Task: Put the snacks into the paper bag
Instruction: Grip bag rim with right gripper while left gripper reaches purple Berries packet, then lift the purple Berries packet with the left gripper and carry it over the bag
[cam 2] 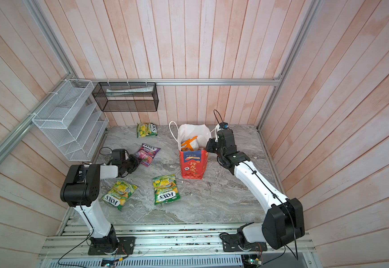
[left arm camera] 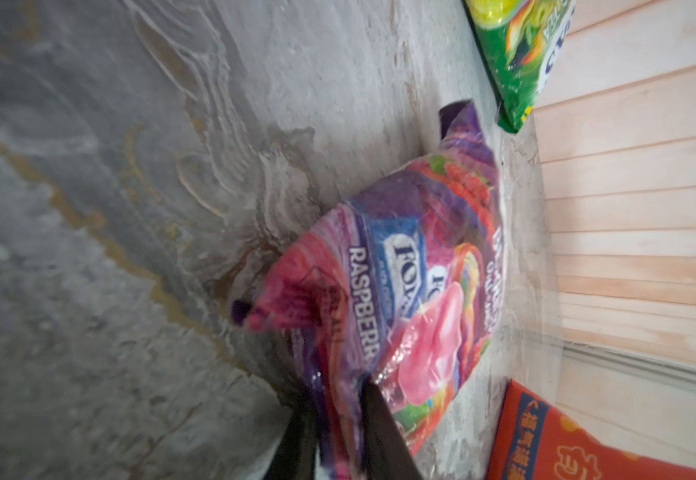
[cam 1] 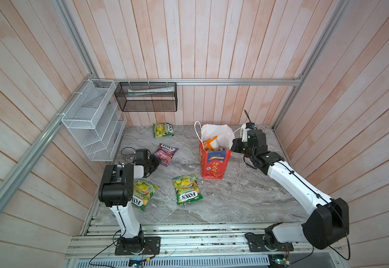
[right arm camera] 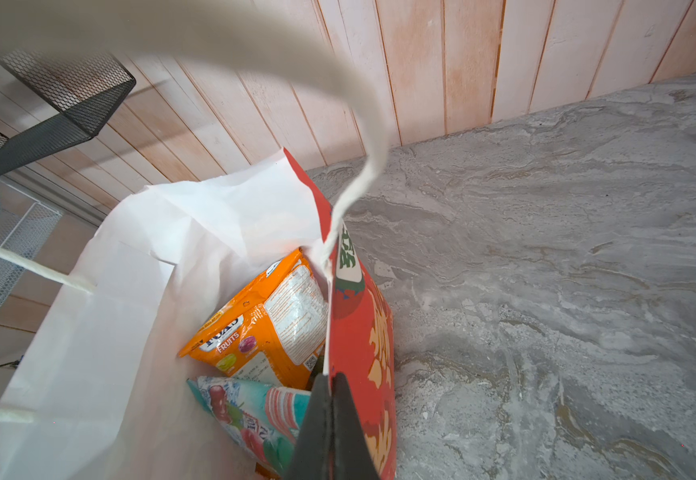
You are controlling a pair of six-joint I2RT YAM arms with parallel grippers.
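Purple FOX'S packet (left arm camera: 400,291) sits pinched by its edge in the left pincer (left arm camera: 334,399); the right pincer (right arm camera: 330,378) clamps the red paper bag (right arm camera: 363,332) at its rim.

A purple packet (left arm camera: 421,257) with "FOX'S" and "RASPBERR" printed on it lies crumpled on the grey marbled desk (left arm camera: 130,208), one corner lifted off the surface. The left pincer (left arm camera: 334,407) has its two dark fingers (left arm camera: 383,428) on either side of the packet's near edge. They seem to pinch the foil between them, though blur there makes the contact hard to judge. A green packet (left arm camera: 521,54) lies beyond the purple one, close to the pale plank wall (left arm camera: 637,187). A corner of the red paper bag (left arm camera: 554,440), with a blue strip and gold characters, stands near the purple packet.
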